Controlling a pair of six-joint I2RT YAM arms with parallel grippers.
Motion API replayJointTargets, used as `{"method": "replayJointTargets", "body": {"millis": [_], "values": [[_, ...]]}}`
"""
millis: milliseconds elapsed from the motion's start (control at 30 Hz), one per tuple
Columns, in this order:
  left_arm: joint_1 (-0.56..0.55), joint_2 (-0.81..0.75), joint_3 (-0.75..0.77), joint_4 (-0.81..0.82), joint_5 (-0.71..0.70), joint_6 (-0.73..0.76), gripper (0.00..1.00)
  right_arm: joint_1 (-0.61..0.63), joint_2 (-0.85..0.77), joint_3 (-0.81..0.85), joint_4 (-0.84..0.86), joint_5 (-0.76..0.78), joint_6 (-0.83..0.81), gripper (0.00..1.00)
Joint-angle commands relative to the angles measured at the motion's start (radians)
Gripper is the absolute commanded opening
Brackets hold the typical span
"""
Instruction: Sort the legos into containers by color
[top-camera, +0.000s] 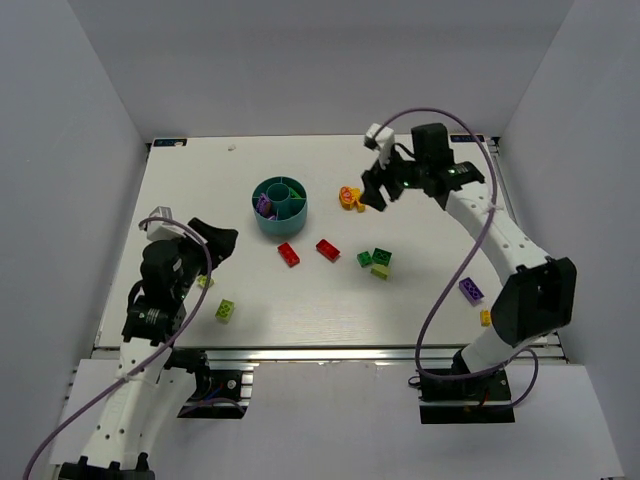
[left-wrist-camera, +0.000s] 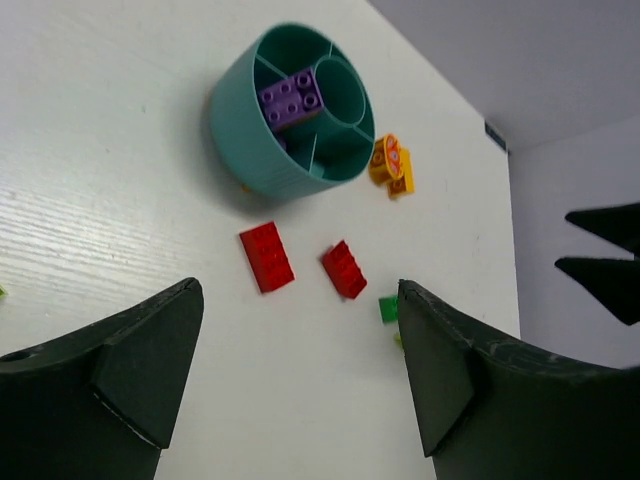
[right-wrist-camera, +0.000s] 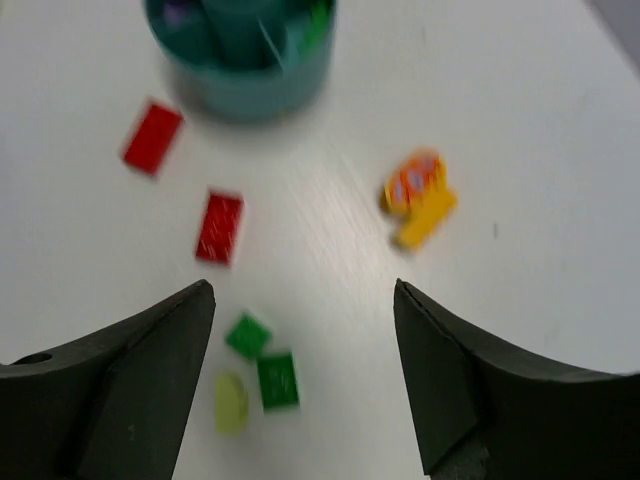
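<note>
The round teal bowl (top-camera: 281, 222) stands at mid-table, with a purple brick (top-camera: 264, 204) in one compartment. Two red bricks (top-camera: 288, 254) (top-camera: 327, 249) lie just in front of it. An orange and yellow cluster (top-camera: 350, 198) lies to its right. Two dark green bricks (top-camera: 382, 257) and a lime one (top-camera: 380, 271) lie further right. My left gripper (top-camera: 222, 240) is open and empty, left of the bowl; its view shows the bowl (left-wrist-camera: 240, 130) and red bricks (left-wrist-camera: 265, 256). My right gripper (top-camera: 375, 190) is open and empty, hovering by the orange cluster (right-wrist-camera: 418, 200); the dark green bricks (right-wrist-camera: 276, 380) show between its fingers.
A lime brick (top-camera: 226, 311) and a smaller lime piece (top-camera: 205, 282) lie near my left arm. A purple brick (top-camera: 470, 290) and a small orange brick (top-camera: 485, 317) lie at the right, near my right arm's base. White walls enclose the table on three sides.
</note>
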Motion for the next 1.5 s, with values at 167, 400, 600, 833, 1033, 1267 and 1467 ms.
{"method": "replayJointTargets", "body": {"millis": [167, 400, 600, 833, 1033, 1267, 1467], "values": [[0.004, 0.092, -0.004, 0.002, 0.194, 0.014, 0.87, -0.227, -0.205, -0.211, -0.622, 0.334, -0.224, 0.69], [0.005, 0.127, -0.047, 0.035, 0.207, -0.032, 0.51, -0.359, -0.229, -0.428, -0.557, 0.575, -0.185, 0.81], [0.005, 0.193, -0.059, 0.106, 0.202, -0.067, 0.53, -0.419, -0.023, -0.399, -0.518, 0.626, -0.208, 0.76], [0.004, 0.235, -0.047, 0.117, 0.214, -0.05, 0.54, -0.421, 0.095, -0.37, -0.468, 0.64, -0.194, 0.73], [0.004, 0.255, -0.046, 0.126, 0.214, -0.047, 0.54, -0.422, 0.149, -0.353, -0.44, 0.637, -0.198, 0.68], [0.004, 0.241, -0.044, 0.114, 0.204, -0.049, 0.54, -0.422, 0.168, -0.357, -0.452, 0.637, -0.203, 0.57], [0.005, 0.233, -0.05, 0.12, 0.205, -0.05, 0.54, -0.422, 0.161, -0.363, -0.478, 0.629, -0.205, 0.56]]}}
